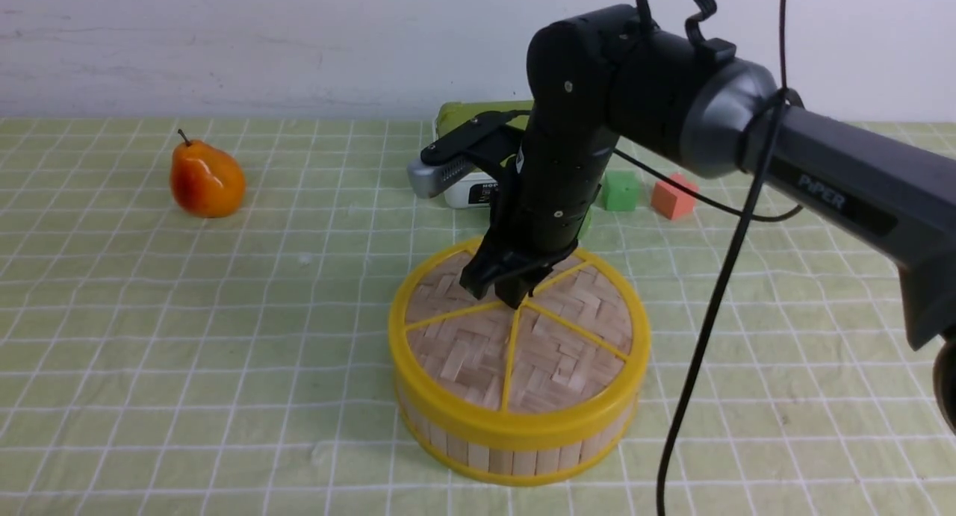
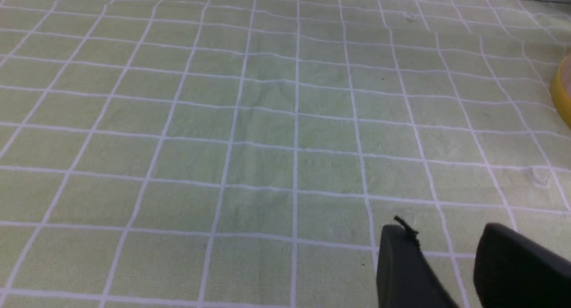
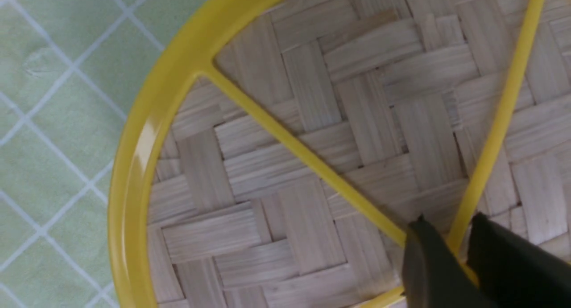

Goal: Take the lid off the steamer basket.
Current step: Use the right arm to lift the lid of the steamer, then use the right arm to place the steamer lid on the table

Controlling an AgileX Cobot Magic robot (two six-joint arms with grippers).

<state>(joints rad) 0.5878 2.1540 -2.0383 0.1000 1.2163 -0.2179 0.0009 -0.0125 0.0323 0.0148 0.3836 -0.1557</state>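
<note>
The steamer basket [image 1: 515, 456] stands on the green checked cloth in the front view, with bamboo-slat wall and yellow rims. The lid [image 1: 478, 352] lies flat on it, woven bamboo with yellow spokes. My right gripper [image 1: 515, 296] points down onto the lid's centre where the spokes meet. In the right wrist view the lid [image 3: 312, 98] fills the frame, and the right gripper [image 3: 450, 230] has its jaws close together with the yellow hub between them. My left gripper [image 2: 446, 236] hangs open over bare cloth, nothing between its fingers; the basket's yellow edge [image 2: 563, 94] shows far off.
An orange pear [image 1: 207, 180] stands at the far left. Behind the basket are a white box with a green lid [image 1: 478, 191], a green cube [image 1: 621, 190] and an orange cube [image 1: 673, 197]. A black cable [image 1: 709, 314] hangs from the right arm beside the basket.
</note>
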